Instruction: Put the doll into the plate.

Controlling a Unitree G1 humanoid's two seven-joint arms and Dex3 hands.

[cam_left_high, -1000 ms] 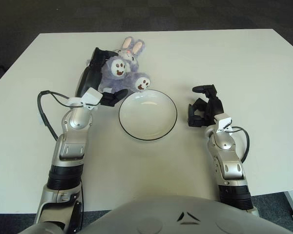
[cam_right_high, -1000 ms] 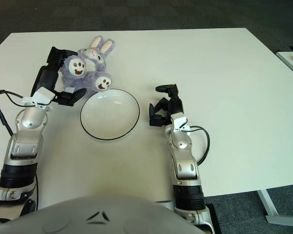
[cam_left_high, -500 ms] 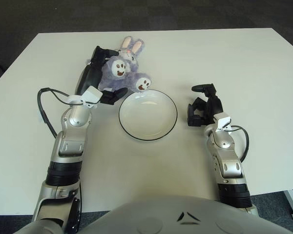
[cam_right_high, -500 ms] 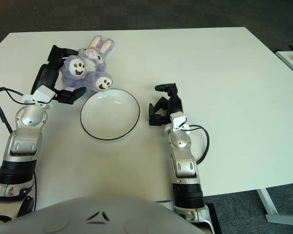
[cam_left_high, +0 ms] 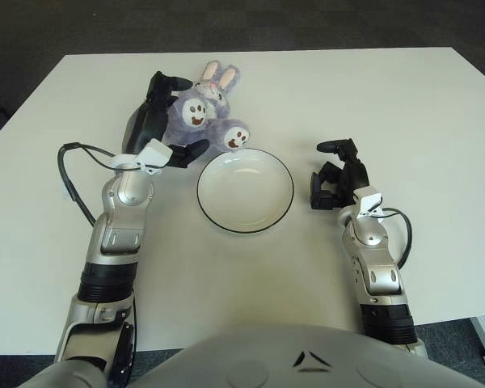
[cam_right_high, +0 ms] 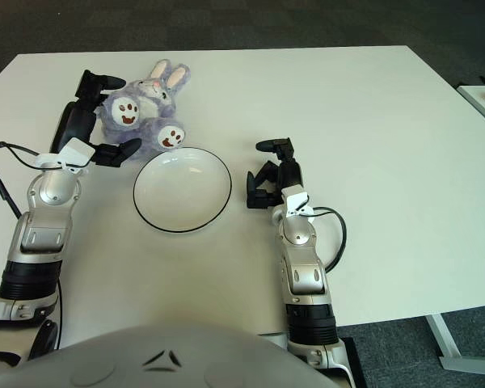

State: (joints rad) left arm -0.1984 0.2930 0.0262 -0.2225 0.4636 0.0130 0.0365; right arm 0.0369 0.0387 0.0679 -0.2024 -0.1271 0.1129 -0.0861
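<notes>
A purple plush rabbit doll [cam_left_high: 202, 117] lies on the white table, just beyond the upper left rim of the white plate [cam_left_high: 244, 194], which has a dark rim. My left hand [cam_left_high: 170, 115] cups the doll from its left: one finger reaches up beside the head and the thumb presses under the body, near the plate's edge. The doll's white-soled feet point toward the plate. Nothing lies in the plate. My right hand [cam_left_high: 333, 174] shows to the right of the plate with its fingers curled and nothing in them.
A black cable [cam_left_high: 73, 174] loops out from my left wrist over the table on the left. The table's far edge [cam_left_high: 259, 52] runs just behind the doll, with dark floor beyond it.
My left hand has shifted slightly up and to the left, its fingers drawing back a little from the doll. The doll has barely moved. The right hand has stayed where it was.
</notes>
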